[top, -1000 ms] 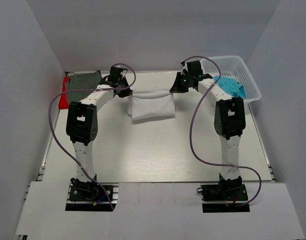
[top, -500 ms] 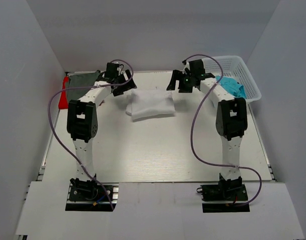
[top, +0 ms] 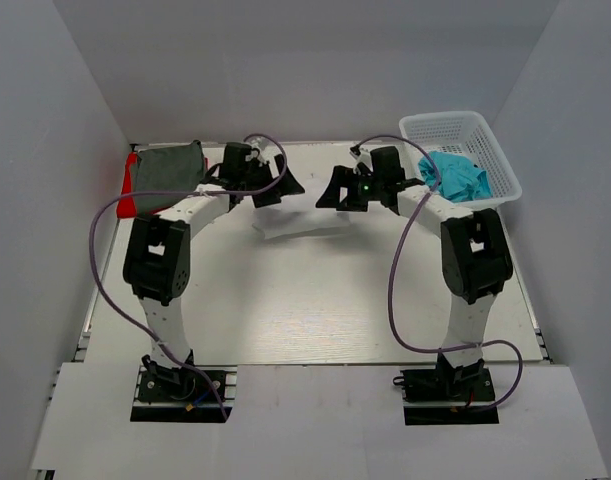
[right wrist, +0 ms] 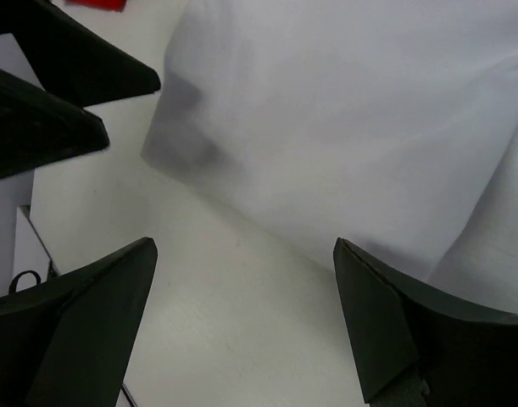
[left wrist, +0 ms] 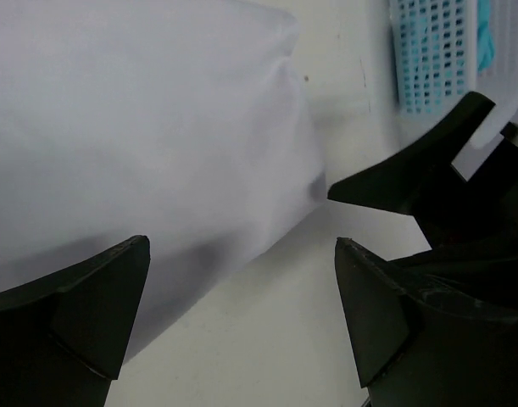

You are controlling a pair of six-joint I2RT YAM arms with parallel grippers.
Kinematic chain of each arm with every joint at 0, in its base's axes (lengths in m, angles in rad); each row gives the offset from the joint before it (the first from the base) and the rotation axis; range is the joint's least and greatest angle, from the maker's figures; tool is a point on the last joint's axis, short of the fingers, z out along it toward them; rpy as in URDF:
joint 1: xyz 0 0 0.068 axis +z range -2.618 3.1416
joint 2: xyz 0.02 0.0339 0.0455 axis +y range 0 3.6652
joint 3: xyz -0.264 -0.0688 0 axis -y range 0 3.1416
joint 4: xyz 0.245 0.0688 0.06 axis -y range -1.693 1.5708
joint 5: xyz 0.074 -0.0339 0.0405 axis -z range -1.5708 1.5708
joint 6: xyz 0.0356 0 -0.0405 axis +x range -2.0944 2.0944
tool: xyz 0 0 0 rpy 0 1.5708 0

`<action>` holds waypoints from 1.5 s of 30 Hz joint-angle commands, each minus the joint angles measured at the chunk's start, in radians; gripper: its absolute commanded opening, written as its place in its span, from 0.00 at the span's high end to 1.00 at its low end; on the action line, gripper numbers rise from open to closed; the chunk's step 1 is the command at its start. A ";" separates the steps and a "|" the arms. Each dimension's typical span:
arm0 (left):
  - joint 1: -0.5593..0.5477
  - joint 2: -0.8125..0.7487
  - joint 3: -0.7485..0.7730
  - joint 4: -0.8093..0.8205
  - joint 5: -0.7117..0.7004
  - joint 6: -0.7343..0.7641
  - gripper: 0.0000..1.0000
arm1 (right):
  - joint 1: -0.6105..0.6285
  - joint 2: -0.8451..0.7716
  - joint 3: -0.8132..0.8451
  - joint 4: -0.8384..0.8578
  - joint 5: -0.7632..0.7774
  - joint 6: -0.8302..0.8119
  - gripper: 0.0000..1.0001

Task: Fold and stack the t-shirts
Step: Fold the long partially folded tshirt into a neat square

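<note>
Shirt in grey (top: 168, 165) (overhead only)

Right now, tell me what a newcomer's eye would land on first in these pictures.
First, the two black arms meeting at the far middle of the table: the left gripper and the right gripper face each other, jaws open, above a folded white t-shirt. Next comes colour: the teal t-shirt bunched in the white basket at far right, and the dark grey t-shirt lying on the red t-shirt at far left.

Our left arm (top: 157, 262) and right arm (top: 475, 258) reach toward twelve o'clock. Our left gripper (top: 281, 188) points to three o'clock and our right gripper (top: 337, 193) to nine. They face each other, jaws spread wide, holding nothing.
</note>
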 commanded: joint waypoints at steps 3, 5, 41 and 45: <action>-0.011 0.114 -0.108 0.070 0.149 -0.053 0.00 | -0.016 0.119 -0.070 0.155 -0.043 0.029 0.10; -0.011 0.134 -0.134 0.071 0.149 -0.064 0.00 | -0.017 0.162 -0.035 0.089 -0.023 0.015 0.10; 0.002 0.250 0.284 -0.106 -0.045 0.117 0.00 | 0.055 0.146 0.043 0.277 -0.008 0.041 0.10; 0.041 0.289 0.252 -0.106 -0.126 0.108 0.02 | 0.047 0.219 0.005 0.303 -0.018 0.092 0.10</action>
